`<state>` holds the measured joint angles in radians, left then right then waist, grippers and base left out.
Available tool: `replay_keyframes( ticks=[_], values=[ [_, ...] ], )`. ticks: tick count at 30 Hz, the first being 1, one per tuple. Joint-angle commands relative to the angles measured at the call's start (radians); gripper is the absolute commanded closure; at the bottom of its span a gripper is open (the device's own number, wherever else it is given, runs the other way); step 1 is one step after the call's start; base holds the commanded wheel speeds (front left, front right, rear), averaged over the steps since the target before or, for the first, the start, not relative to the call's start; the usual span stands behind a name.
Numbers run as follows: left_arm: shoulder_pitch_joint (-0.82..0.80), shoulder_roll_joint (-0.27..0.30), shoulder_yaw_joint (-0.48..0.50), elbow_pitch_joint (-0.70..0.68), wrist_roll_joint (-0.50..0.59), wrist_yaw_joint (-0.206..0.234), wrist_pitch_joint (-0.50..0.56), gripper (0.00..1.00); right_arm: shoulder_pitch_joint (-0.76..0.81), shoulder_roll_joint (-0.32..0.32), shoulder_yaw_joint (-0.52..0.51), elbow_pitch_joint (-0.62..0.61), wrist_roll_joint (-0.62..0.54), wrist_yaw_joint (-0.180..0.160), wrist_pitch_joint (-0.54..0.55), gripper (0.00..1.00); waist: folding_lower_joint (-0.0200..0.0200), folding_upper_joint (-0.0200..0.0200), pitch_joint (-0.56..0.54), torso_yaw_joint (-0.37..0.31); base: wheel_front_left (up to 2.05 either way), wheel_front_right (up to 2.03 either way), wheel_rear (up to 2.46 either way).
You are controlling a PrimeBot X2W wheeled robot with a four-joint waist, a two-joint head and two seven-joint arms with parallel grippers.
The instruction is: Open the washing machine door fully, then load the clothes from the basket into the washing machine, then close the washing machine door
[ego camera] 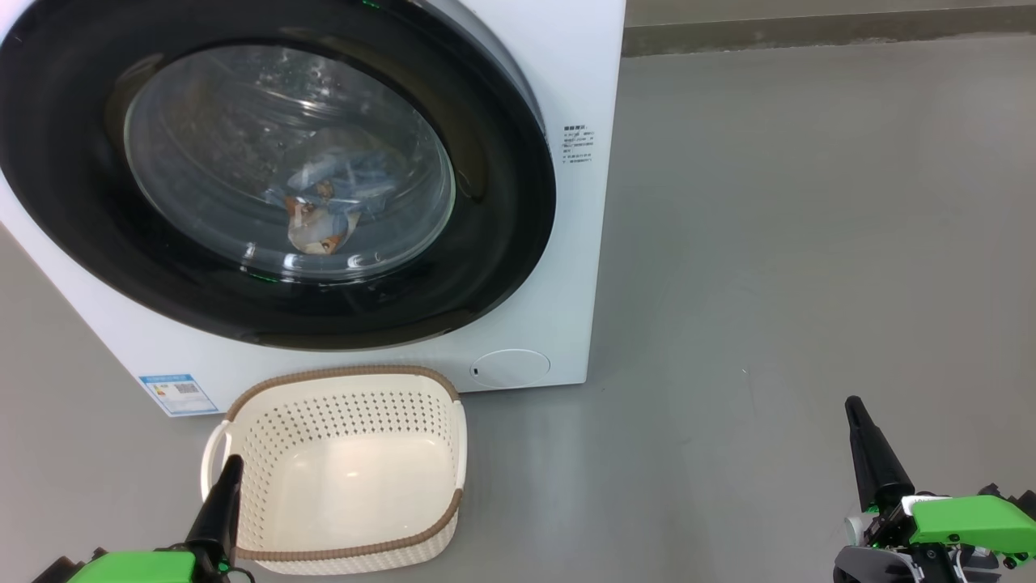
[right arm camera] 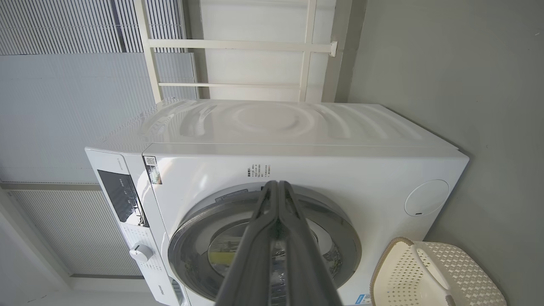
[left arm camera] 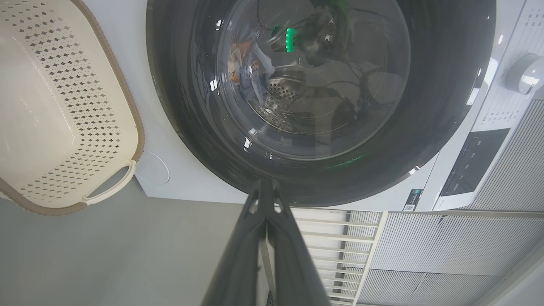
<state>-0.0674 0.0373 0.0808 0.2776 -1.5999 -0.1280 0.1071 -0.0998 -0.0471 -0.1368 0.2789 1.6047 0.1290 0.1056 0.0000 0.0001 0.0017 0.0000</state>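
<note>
From the head cam I saw the washing machine door [ego camera: 81, 243] closed on the white washing machine [ego camera: 583, 97], w/ the clothes [ego camera: 324, 202], blue & orange, lying behind its glass in the drum. The basket [ego camera: 348, 405] sat on the grey floor [ego camera: 769, 243] just in front, below the door. My left gripper [ego camera: 232, 463], fingers pressed together on nothing, pointed up by the basket's left handle. Right gripper [ego camera: 852, 405], likewise clenched w/ nothing held, stood well apart to the machine's right.
</note>
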Motion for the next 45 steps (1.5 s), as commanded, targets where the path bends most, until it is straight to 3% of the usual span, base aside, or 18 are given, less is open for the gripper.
replay_keyframes(
  ticks=[1,45],
  values=[
    [-0.045,0.013,0.034,-0.029,-0.008,-0.003,0.007,1.00,-0.012,-0.003,0.022,-0.031,0.003,0.002,0.008,1.00,0.0000,-0.0001,0.000,0.000,0.00,0.00,0.00],
    [-0.045,0.013,0.034,-0.029,-0.008,-0.003,0.007,1.00,-0.012,-0.003,0.022,-0.031,0.003,0.002,0.008,1.00,0.0000,-0.0001,0.000,0.000,0.00,0.00,0.00]
  ],
)
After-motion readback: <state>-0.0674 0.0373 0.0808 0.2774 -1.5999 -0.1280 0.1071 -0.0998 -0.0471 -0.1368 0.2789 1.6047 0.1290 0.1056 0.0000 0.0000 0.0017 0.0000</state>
